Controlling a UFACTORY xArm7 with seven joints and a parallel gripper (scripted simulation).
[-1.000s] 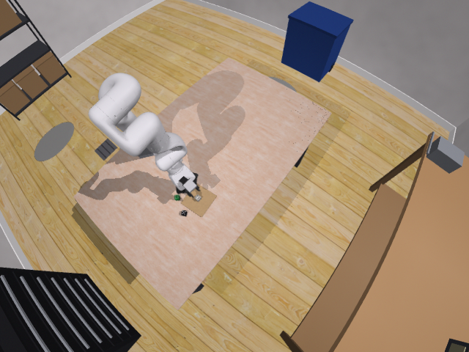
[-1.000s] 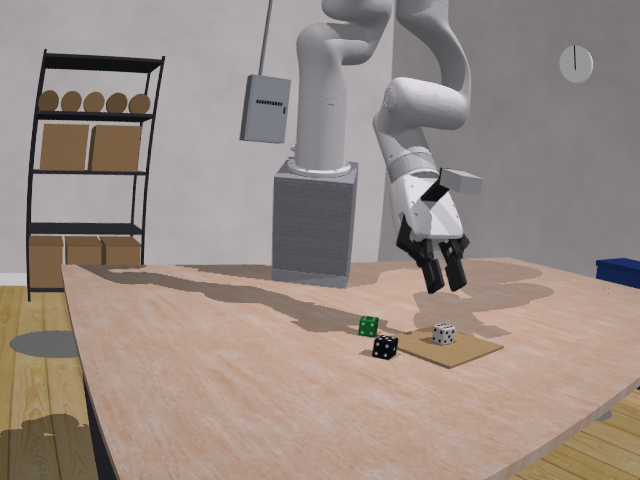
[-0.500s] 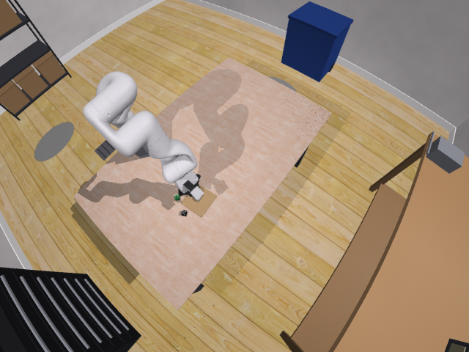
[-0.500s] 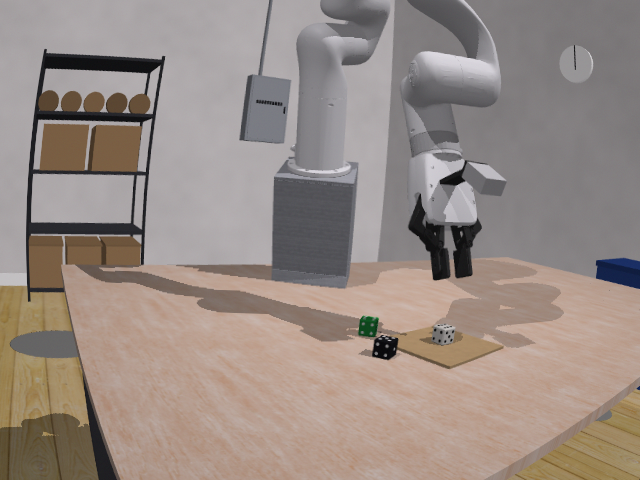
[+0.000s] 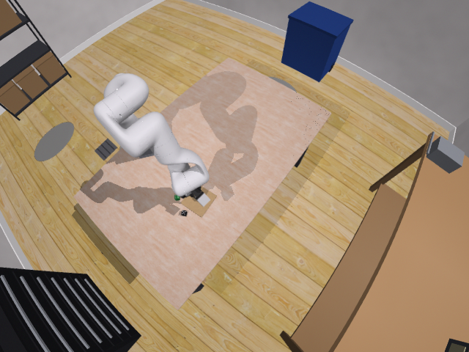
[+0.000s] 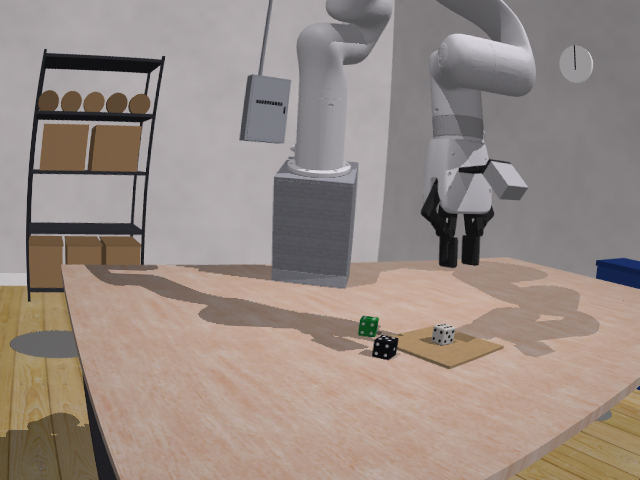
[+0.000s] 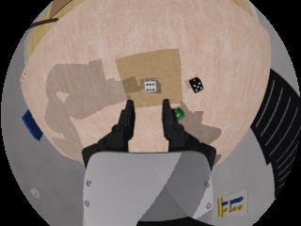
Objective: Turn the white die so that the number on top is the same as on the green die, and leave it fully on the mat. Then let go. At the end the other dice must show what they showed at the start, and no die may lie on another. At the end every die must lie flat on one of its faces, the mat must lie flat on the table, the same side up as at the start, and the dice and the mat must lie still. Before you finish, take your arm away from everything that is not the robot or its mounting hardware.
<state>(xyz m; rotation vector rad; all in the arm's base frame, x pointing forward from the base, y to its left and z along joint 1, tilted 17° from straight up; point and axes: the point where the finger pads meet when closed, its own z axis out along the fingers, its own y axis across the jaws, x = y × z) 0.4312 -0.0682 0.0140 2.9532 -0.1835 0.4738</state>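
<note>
The white die [image 6: 443,333] lies flat on the brown mat [image 6: 449,345], near its middle; it also shows in the wrist view [image 7: 150,86]. The green die [image 6: 368,326] sits on the table just left of the mat. The black die [image 6: 385,346] sits in front of the green die, close to the mat's left edge. My gripper [image 6: 459,256] hangs well above the mat, pointing down, fingers partly open with nothing between them. In the wrist view the fingers frame the white die from high up. The pips on the white and black dice can be counted in the wrist view. In the overhead view the arm hides the white die.
The arm's grey pedestal [image 6: 314,227] stands at the back of the table. A black shelf with boxes [image 6: 87,170] stands off the table to the left. A blue bin [image 5: 316,39] stands on the floor beyond the table's far end.
</note>
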